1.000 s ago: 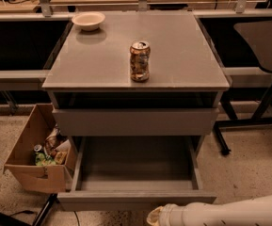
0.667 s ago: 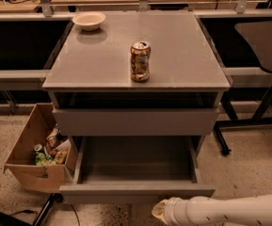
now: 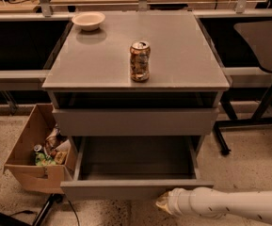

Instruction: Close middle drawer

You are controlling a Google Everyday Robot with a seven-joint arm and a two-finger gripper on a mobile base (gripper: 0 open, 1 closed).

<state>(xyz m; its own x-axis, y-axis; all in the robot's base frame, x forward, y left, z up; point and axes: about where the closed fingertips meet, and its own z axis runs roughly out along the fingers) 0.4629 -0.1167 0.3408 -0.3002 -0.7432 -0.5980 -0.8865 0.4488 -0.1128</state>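
Note:
The middle drawer point(image 3: 135, 161) of the grey cabinet stands pulled far out, with a bare grey inside and its plain front point(image 3: 121, 190) nearest me. My white arm comes in from the lower right. Its gripper point(image 3: 164, 203) is at the lower edge of the drawer front, right of centre, close to it or touching it. The drawer above point(image 3: 135, 121) stands out slightly, with a dark gap over it.
A drink can point(image 3: 140, 61) and a white bowl point(image 3: 88, 20) stand on the cabinet top point(image 3: 182, 55). An open cardboard box point(image 3: 29, 175) with rubbish sits on the floor at the left. A chair point(image 3: 262, 41) and its base are at the right.
My arm has moved forward and slightly right, staying at the lower edge of the drawer front. The drawer front sits a little further in.

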